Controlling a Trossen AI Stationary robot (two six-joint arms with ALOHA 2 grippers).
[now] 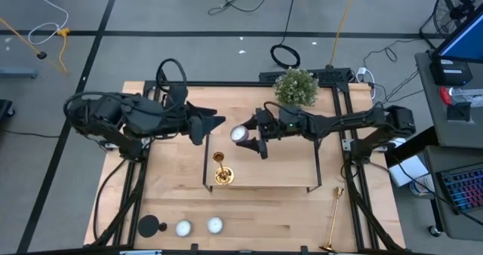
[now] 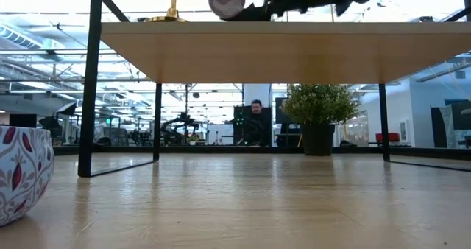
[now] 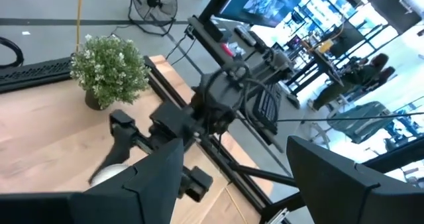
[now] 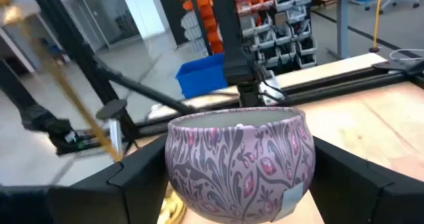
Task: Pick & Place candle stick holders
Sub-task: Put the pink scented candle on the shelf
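One gold candle stick holder (image 1: 220,172) stands upright by its round base on the long wooden black-framed stand (image 1: 287,172); it also shows in the right wrist view (image 4: 66,91). A second gold one (image 1: 333,219) lies on the table near the right front corner. The short black one (image 1: 151,226) stands at the front left. My right gripper (image 1: 245,136) is over the stand's far left part, shut on a small white candle in a patterned cup (image 4: 238,161). My left gripper (image 1: 215,123) hovers open and empty just left of it. My right gripper pinches the patterned cup by its two opposite side walls (image 4: 306,159) between its two fingers. The fingers come roughly level from the table's right. The cup is held with its opening up, above the stand's top (image 2: 227,0).
Two more white candles (image 1: 183,227) (image 1: 215,225) sit at the front left beside the black holder; one patterned cup shows close by in the low view (image 2: 22,172). A potted plant (image 1: 295,87) stands at the table's far edge. A person sits in the room beyond (image 2: 255,124).
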